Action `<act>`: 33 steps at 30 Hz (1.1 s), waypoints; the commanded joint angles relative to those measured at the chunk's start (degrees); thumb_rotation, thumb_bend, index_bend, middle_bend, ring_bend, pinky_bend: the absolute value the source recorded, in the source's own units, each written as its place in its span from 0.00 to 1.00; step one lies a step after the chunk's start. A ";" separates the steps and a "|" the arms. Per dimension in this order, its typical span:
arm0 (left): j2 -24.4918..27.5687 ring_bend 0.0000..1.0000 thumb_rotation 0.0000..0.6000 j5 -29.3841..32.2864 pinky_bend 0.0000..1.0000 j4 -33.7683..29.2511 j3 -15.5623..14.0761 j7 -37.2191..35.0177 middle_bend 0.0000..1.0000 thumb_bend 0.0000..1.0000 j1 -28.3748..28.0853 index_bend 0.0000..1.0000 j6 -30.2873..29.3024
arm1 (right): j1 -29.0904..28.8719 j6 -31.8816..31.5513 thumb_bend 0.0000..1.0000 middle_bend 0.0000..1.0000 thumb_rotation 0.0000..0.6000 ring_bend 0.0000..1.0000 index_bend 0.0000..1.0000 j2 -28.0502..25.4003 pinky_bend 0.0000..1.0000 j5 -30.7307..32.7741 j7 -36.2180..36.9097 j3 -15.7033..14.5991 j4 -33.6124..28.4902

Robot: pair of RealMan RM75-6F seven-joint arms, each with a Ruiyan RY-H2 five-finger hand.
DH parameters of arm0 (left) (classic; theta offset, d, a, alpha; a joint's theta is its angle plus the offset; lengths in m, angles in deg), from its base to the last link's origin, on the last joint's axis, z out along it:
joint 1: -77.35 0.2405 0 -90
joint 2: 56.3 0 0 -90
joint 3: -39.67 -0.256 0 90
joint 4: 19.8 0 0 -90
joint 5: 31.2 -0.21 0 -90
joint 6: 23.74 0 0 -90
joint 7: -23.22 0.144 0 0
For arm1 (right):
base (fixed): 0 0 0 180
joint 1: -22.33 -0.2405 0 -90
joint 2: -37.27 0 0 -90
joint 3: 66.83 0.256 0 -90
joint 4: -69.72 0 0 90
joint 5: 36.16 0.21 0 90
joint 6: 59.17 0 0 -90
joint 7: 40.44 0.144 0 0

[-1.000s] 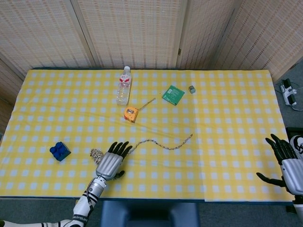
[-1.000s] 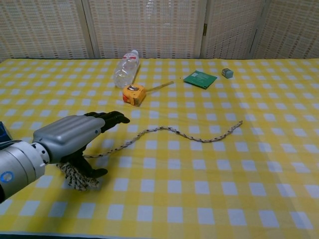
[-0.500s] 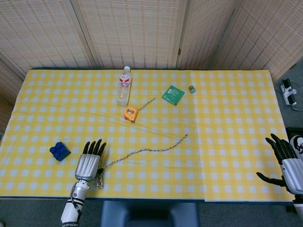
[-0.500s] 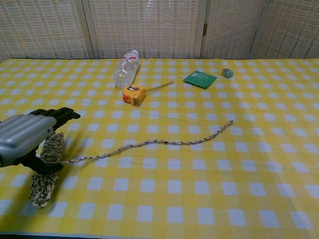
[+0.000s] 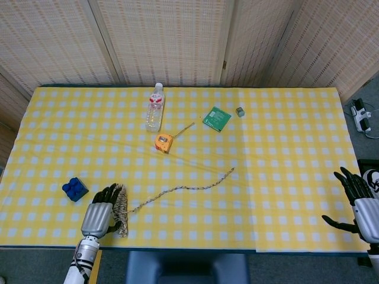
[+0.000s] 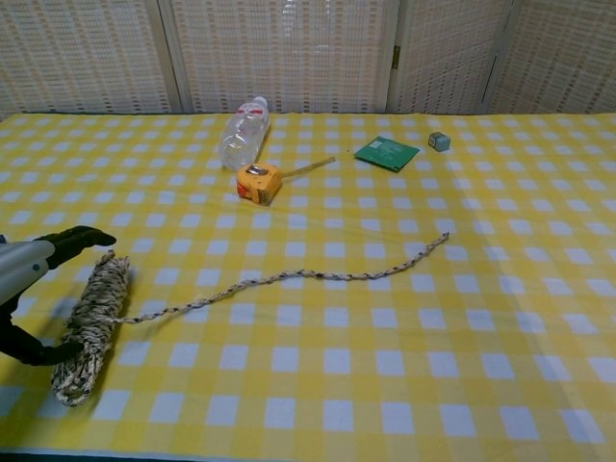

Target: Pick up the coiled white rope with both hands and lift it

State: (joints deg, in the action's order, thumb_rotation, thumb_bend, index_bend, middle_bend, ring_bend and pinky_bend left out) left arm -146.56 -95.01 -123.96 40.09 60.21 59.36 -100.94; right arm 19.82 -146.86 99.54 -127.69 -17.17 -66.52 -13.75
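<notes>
Yellow-checked tablecloth (image 5: 284, 148), woven wall screens (image 5: 166, 41)

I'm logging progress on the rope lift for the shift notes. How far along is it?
Early stage. The left hand is beside the coiled white rope, fingers not yet closed around the bundle, which lies on the table, its loose tail trailing right. The right hand is open at the right edge, away from the rope. Left to do: the two-handed grip and the lift.

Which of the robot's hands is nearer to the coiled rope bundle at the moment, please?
Left. The left hand is right against the coiled rope bundle at the table's near-left edge; the right hand hovers at the far right edge.
</notes>
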 commanded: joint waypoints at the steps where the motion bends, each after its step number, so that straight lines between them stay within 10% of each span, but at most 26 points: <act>1: 0.97 0.07 1.00 -1.20 0.23 -1.35 -0.49 -3.41 0.05 0.29 0.27 0.08 1.56 | 0.01 -0.05 0.15 0.00 1.00 0.00 0.00 -0.11 0.00 -0.08 -0.04 -0.02 -0.08; 22: -5.68 0.18 1.00 4.86 0.38 6.62 3.16 5.11 0.10 0.29 -2.07 0.08 0.80 | 0.19 -0.37 0.15 0.00 1.00 0.00 0.00 -0.57 0.00 -0.09 -0.49 0.09 -0.72; 33: -6.73 0.42 1.00 1.56 0.54 14.88 6.87 2.65 0.37 0.29 -6.92 0.32 4.82 | 0.57 -0.78 0.15 0.00 1.00 0.00 0.00 -0.83 0.00 0.02 -0.94 0.07 -1.21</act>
State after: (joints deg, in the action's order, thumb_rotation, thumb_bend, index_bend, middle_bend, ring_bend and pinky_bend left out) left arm -153.13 -92.65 -109.86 46.32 63.59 53.24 -96.87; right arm 20.39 -147.64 98.72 -127.67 -18.09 -66.45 -14.94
